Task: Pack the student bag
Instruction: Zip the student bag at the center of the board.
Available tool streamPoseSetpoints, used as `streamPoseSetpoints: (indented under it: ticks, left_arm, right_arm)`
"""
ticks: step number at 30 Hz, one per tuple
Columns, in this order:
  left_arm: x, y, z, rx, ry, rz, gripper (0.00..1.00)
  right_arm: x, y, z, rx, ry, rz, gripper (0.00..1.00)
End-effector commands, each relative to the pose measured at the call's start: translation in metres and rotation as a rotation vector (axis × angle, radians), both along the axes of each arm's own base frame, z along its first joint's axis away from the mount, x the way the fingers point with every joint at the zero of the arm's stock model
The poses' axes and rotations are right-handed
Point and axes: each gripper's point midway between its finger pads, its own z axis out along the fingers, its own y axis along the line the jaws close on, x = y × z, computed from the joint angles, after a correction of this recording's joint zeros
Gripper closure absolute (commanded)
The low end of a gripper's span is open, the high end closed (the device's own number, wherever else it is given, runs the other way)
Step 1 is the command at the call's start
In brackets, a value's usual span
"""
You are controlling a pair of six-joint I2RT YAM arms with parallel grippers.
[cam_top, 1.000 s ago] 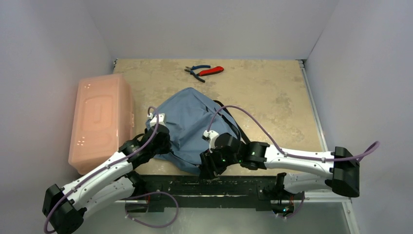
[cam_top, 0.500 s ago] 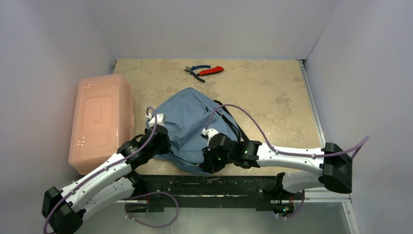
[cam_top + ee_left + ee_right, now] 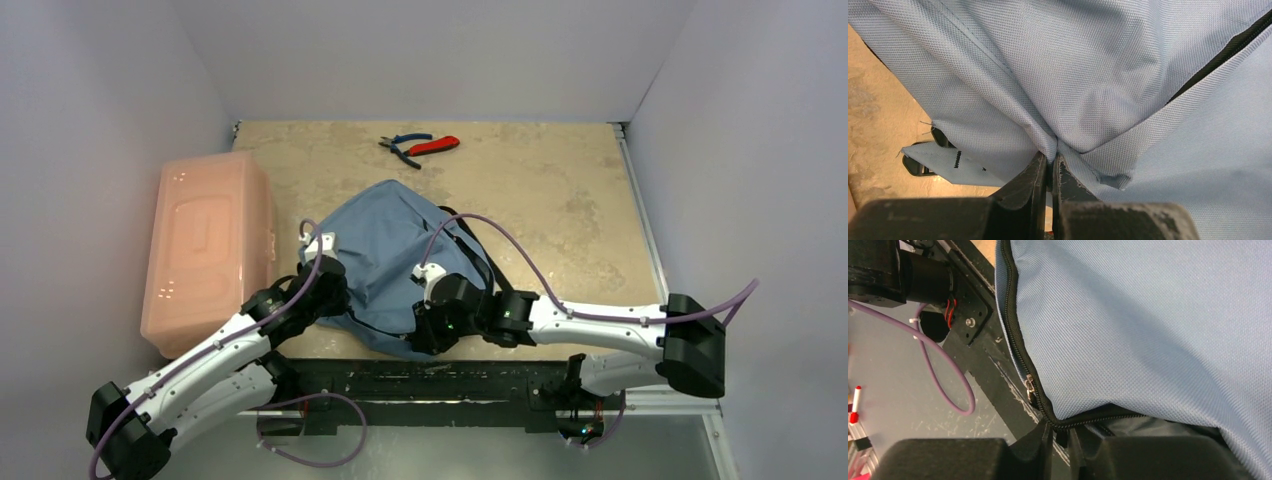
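Bag: student bag point(image 3: 385, 235), slumped on your bench point(image 3: 560, 190).
Left end effector point(image 3: 1050, 165): pinching fabric.
Right end effector point(image 3: 1060, 435): gripping zip edge.

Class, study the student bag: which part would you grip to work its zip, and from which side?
Probably the dark zip trim beside the metal slider, approached from the near, robot-side edge of the student bag. The trim forms a thin raised ridge along that edge, narrow enough to pinch.

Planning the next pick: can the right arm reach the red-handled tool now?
Probably not yet: the right arm holds the student bag in its jaws; the red-handled tool lies beyond the bag.
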Motion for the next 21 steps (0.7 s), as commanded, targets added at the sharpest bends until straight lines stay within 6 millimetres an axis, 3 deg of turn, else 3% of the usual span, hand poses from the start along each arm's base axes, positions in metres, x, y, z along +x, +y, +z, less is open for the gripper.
streamPoseSetpoints:
  ticks: [1, 3, 9, 13, 16, 19, 21]
  left_arm:
    - [0.01, -0.011, 0.016, -0.064, -0.051, 0.004, 1.0]
    - [0.01, -0.007, 0.013, -0.045, -0.05, 0.014, 1.0]
    - [0.012, 0.011, 0.007, 0.04, -0.062, 0.061, 1.0]
    - [0.013, 0.021, 0.005, 0.074, -0.076, 0.083, 1.0]
    - [0.013, 0.029, 0.004, 0.093, -0.077, 0.111, 1.0]
    - [0.012, 0.031, 0.004, 0.09, -0.075, 0.116, 1.0]
    - [0.008, 0.033, 0.004, 0.085, -0.065, 0.119, 1.0]
  right_arm:
    - [0.011, 0.018, 0.021, 0.093, -0.077, 0.008, 0.9]
    - [0.01, 0.009, 0.018, 0.074, -0.08, -0.006, 1.0]
    - [0.007, -0.045, 0.006, -0.019, -0.119, -0.054, 1.0]
    - [0.003, -0.08, 0.014, 0.001, -0.111, -0.15, 1.0]
    - [0.0, -0.09, 0.023, 0.063, -0.089, -0.207, 1.0]
    - [0.016, -0.116, 0.018, -0.007, -0.073, -0.415, 1.0]
    - [0.032, -0.132, 0.025, -0.011, -0.109, -0.555, 1.0]
